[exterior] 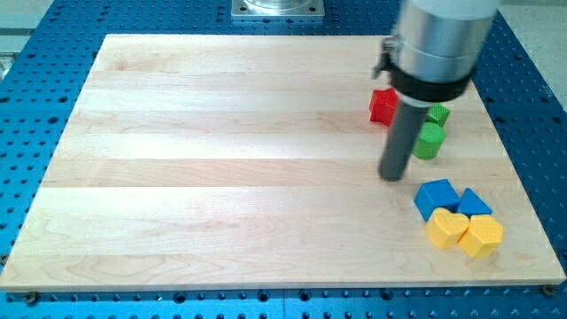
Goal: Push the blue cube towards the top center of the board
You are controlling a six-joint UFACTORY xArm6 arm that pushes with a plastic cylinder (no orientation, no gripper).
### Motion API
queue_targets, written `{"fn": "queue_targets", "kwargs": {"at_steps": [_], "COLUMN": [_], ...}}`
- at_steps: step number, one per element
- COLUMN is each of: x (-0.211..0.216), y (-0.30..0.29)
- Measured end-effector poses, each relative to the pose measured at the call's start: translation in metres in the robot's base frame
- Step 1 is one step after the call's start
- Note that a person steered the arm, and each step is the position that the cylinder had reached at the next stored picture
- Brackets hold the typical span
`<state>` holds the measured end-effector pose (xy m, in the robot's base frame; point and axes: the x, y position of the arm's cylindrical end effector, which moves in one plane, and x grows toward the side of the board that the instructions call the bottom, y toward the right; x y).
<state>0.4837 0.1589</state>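
The blue cube [437, 198] sits at the view's lower right on the wooden board [221, 159]. A second blue block [474, 204], shape unclear, touches its right side. My tip [392, 176] rests on the board just left of and slightly above the blue cube, apart from it. The rod rises to the grey arm body [441, 44] at the view's top right.
Two yellow blocks [446, 229] [482, 235] lie just below the blue ones. A red block [384, 106] sits above my tip, partly behind the rod. Two green blocks [430, 141] [438, 113] stand right of the rod. The blue perforated table [27, 133] surrounds the board.
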Motion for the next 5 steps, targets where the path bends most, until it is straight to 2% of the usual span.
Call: {"fn": "queue_targets", "kwargs": {"at_steps": [1,2,3,5], "x": [0.0,0.026,0.064,0.064], "y": [0.056,0.113,0.118,0.077]}}
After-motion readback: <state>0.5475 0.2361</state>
